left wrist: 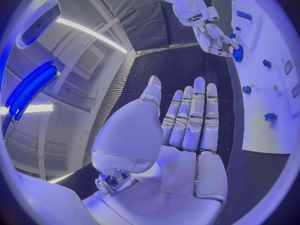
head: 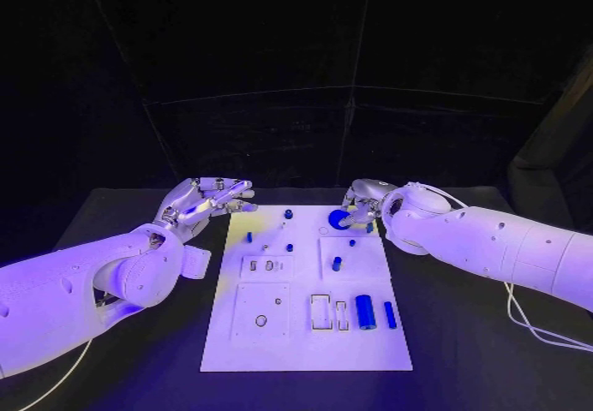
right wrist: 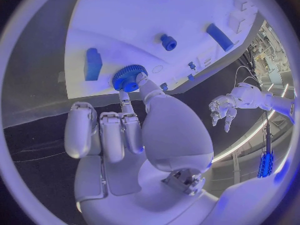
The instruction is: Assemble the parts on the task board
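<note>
The white task board (head: 309,347) lies in the middle of the black table. My right hand (head: 366,202) is over the board's far right corner and pinches a blue gear (head: 336,220) between thumb and a finger. The right wrist view shows the gear (right wrist: 129,77) at the fingertips, just above the board (right wrist: 125,25). My left hand (head: 207,199) hovers off the far left corner, fingers apart, holding nothing; its palm (left wrist: 181,135) is bare. On the board's near right lie a thick blue cylinder (head: 366,311) and a slim blue bar (head: 391,314).
Small blue pegs (head: 288,213) stand at the board's far end, and another short blue piece (head: 336,265) lies mid-board. Rectangular slots (head: 320,310) and an oval hole (head: 260,320) open in the near half. Black table (head: 136,377) surrounds the board.
</note>
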{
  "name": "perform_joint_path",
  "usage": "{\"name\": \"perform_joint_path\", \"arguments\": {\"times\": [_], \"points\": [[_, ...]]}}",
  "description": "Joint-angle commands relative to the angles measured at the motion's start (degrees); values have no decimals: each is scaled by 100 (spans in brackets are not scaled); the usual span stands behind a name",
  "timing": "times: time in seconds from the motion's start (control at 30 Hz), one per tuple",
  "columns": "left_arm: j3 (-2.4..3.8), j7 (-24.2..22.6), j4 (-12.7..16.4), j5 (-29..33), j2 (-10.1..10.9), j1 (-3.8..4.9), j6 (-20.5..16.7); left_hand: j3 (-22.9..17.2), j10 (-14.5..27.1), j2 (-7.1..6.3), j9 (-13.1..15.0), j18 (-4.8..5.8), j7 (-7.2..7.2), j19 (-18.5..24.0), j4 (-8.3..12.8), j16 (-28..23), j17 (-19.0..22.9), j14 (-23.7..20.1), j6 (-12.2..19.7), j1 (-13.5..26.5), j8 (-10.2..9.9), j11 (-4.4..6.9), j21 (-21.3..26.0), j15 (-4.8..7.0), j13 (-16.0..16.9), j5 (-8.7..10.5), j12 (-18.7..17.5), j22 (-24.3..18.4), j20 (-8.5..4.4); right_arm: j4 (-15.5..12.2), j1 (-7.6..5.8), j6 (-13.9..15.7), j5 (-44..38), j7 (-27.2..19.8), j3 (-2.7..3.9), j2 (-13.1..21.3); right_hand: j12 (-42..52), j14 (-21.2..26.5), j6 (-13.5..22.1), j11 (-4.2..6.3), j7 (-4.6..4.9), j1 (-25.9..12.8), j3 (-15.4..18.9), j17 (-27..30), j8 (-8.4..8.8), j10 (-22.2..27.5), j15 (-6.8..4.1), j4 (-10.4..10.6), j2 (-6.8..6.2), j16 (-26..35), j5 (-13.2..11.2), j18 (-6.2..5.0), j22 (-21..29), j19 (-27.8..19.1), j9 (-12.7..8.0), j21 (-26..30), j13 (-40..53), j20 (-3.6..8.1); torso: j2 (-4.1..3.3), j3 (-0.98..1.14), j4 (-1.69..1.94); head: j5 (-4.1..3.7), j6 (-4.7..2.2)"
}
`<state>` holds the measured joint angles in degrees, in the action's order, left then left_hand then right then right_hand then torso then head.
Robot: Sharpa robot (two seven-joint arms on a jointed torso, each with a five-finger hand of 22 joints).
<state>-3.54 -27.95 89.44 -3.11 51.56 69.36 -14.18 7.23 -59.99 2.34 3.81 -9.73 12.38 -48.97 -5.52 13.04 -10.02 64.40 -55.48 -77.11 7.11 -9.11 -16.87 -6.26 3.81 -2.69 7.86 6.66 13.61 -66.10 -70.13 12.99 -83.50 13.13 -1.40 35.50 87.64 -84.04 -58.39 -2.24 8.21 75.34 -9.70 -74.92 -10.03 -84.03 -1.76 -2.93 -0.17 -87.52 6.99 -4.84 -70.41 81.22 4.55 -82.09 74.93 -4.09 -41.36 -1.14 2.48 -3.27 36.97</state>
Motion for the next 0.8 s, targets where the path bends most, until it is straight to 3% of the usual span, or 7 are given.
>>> {"name": "perform_joint_path", "arguments": {"times": [0.03,0.23,0.43,0.57,0.8], "points": [[5,2,30,6,-11,4,105,7,6,37,-4,-86,12,-30,36,-32,-10,5,5,-28,-40,-33,24,-48,-5,-12,-22,-7,-8,-59,45,205,-679,226,-20,-9,37,-448,-236,45,-168,102,-99,-745,-41,-457,-48,-41,79,-19,26,107,-30,39,74,-42,1292,14,0,2,7,-8,0],[4,6,20,6,7,3,100,5,3,48,-4,-87,10,-39,56,-42,-13,9,2,-46,-46,-31,28,-47,-4,-11,-29,-12,-9,-253,64,477,-831,224,-19,45,32,-448,-218,35,-149,-55,-287,-750,26,-456,-44,-111,-18,-19,265,114,-60,49,56,-57,1293,18,4,8,3,4,6],[4,11,20,6,20,4,103,4,0,55,-3,-87,8,-44,73,-50,-15,12,2,-60,-50,-30,31,-46,-4,-11,-35,-17,-9,-642,67,748,-824,233,-15,141,26,-448,-196,20,-132,-195,-388,-751,78,-455,-32,-118,-96,-18,380,118,-83,57,42,-68,1292,7,2,-7,5,7,-5],[4,14,21,6,22,4,104,4,0,55,-3,-87,8,-44,73,-50,-15,12,2,-60,-50,-30,31,-46,-4,-11,-35,-17,-9,-840,65,822,-875,265,-10,135,21,-449,-192,15,-127,-241,-418,-754,93,-452,-28,-115,-121,-18,410,121,-101,65,39,-76,1288,3,2,3,7,20,-3],[4,17,11,6,11,4,108,3,-1,61,-3,-87,8,-47,85,-56,-17,13,1,-71,-54,-29,35,-46,-4,-11,-40,-20,-9,-819,62,880,-1074,321,-5,-152,16,-450,-187,12,-123,-274,-442,-760,105,-449,-25,-112,-137,-19,421,129,-143,83,36,-92,1284,1,-2,3,19,40,5]]}}
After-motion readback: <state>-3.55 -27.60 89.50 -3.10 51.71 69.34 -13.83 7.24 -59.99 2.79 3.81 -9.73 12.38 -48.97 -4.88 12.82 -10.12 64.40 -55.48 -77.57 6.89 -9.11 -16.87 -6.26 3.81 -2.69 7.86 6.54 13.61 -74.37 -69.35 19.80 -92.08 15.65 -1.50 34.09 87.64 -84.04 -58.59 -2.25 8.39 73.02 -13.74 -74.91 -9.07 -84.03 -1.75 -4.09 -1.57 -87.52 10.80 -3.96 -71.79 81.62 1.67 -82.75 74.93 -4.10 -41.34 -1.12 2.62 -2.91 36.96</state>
